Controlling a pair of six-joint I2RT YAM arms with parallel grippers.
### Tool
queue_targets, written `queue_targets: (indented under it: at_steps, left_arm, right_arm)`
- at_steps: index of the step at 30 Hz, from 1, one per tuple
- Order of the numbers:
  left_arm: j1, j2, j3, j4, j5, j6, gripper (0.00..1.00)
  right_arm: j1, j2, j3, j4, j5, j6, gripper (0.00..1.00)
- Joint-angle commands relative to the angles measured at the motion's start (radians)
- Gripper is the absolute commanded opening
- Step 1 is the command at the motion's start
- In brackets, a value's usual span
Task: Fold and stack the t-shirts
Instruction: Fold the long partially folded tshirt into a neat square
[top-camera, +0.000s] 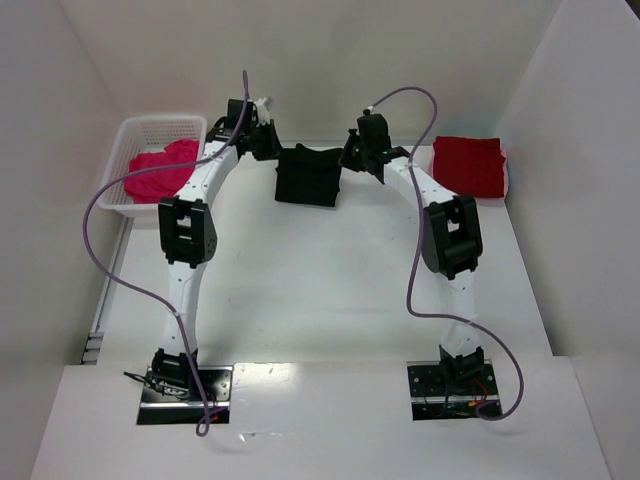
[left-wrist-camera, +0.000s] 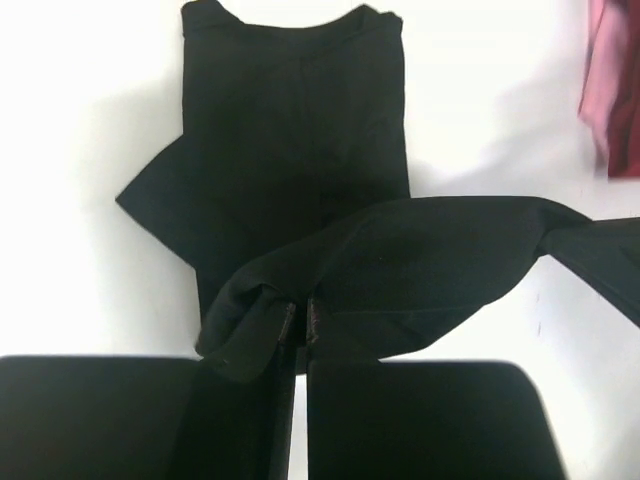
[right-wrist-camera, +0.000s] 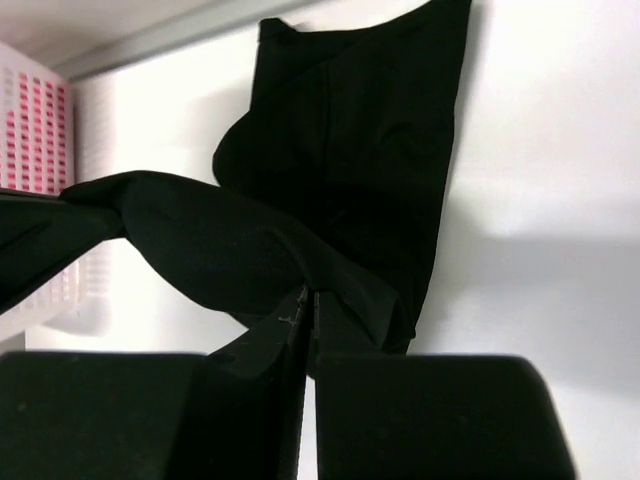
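The black t-shirt (top-camera: 308, 178) lies partly folded at the back middle of the table. My left gripper (top-camera: 268, 140) is shut on one of its edges, and the cloth bunches at the jaws (left-wrist-camera: 301, 310). My right gripper (top-camera: 352, 155) is shut on the opposite edge (right-wrist-camera: 311, 295). A band of black cloth hangs lifted between the two grippers, above the flat part of the shirt (left-wrist-camera: 300, 130) (right-wrist-camera: 370, 150). The dark red t-shirt (top-camera: 470, 165) lies folded at the back right. The magenta-pink t-shirt (top-camera: 160, 170) sits crumpled in the basket.
A white mesh basket (top-camera: 165, 123) stands at the back left, and its wall (right-wrist-camera: 30, 130) shows in the right wrist view. White walls close in the table at the back and on both sides. Purple cables loop beside both arms.
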Motion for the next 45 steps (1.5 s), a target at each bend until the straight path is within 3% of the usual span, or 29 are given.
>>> queue_targets:
  at_steps: [1,5,9,10,11,14,16,17,22,26,28,32,37,45]
  left_arm:
    - [0.016,0.077,0.126,0.042,-0.022,-0.006,0.04]
    - [0.016,0.163,0.275,0.009,-0.011,-0.007,0.10]
    - [0.016,0.250,0.410,-0.016,-0.023,-0.007,0.62]
    - [0.016,0.250,0.426,-0.016,-0.023,-0.007,0.79]
    - [0.016,0.250,0.435,-0.025,-0.039,-0.007,0.86]
    - [0.025,0.250,0.435,-0.038,-0.069,0.016,1.00]
    - [0.025,0.240,0.435,-0.062,-0.079,0.029,1.00]
    - [0.034,0.240,0.435,-0.062,-0.092,0.029,1.00]
    - [0.044,0.203,0.412,-0.148,-0.102,0.085,1.00]
    - [0.044,0.105,0.195,-0.157,-0.102,0.130,1.00]
    - [0.044,0.018,-0.025,-0.075,-0.086,0.139,1.00]
    - [0.062,-0.105,-0.323,0.086,-0.014,0.130,1.00]
    - [0.062,-0.109,-0.369,0.143,0.022,0.130,0.99]
    - [0.081,-0.037,-0.327,0.246,0.055,0.064,0.92]
  right_arm:
    - [-0.029,0.063,0.099,0.072,0.038,-0.043,0.06]
    - [-0.029,0.133,0.208,0.072,0.018,-0.054,0.08]
    - [-0.029,0.199,0.292,0.086,0.036,-0.065,0.18]
    - [-0.029,0.211,0.335,0.072,0.036,-0.065,0.31]
    - [-0.029,0.224,0.352,0.072,0.036,-0.074,0.45]
    - [-0.029,0.236,0.372,0.072,0.070,-0.083,0.72]
    - [-0.029,0.236,0.383,0.061,0.070,-0.096,0.79]
    - [-0.029,0.225,0.383,0.051,0.070,-0.096,0.88]
    - [-0.029,0.173,0.256,0.011,0.056,-0.106,0.92]
    - [-0.029,0.101,0.066,0.043,0.012,-0.097,0.92]
    - [-0.029,0.074,-0.020,0.069,-0.008,-0.097,0.92]
    - [0.000,0.074,-0.088,0.081,-0.036,-0.097,0.92]
    - [0.020,0.074,-0.112,0.156,-0.047,-0.097,0.92]
    - [0.029,0.116,-0.019,0.141,-0.067,-0.065,0.90]
